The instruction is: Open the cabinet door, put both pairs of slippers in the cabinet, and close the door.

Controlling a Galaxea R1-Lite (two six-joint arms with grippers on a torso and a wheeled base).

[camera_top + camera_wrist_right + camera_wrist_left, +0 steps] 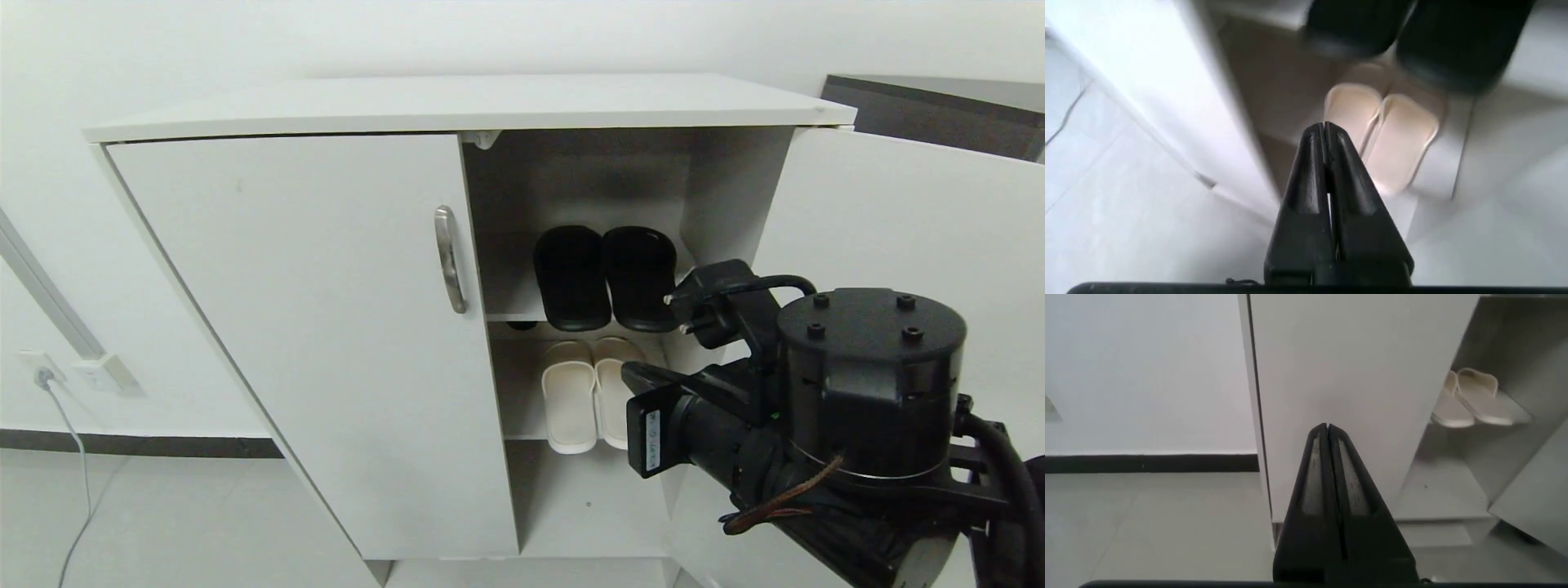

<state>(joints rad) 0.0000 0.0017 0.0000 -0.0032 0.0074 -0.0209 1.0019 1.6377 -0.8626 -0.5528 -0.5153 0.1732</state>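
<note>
The left gripper (1327,434) has its jaws pressed together tip to tip. It hangs in free air in front of the shut left door (318,327), touching nothing. The right gripper (1325,131) is also pressed together along its whole length. It is poised before the open side of the cabinet (457,102), apart from the shelves and the shoes. In the head view the right arm (865,384) sits at about 4 o'clock from the opening, and part of it covers the edge of the lower pair.

The right door (906,220) is swung wide, at 3 o'clock from the opening. The left door carries an upright metal handle (449,260) at its inner edge. The black slippers (604,278) lie side by side on the upper shelf (510,286), at 3 o'clock from the handle and touching each other. The white slippers (584,392) lie side by side on the lower shelf (522,408), at 6 o'clock from the black pair and also touching each other. The bottom compartment (588,506) is at 6 o'clock from the white pair.

The cabinet stands on a pale tiled floor (163,514) against a white wall (122,57). A dark baseboard (139,445) runs along the foot of the wall. A wall socket (41,377) with a grey cable (77,474) hanging from it is at 9 o'clock from the cabinet.
</note>
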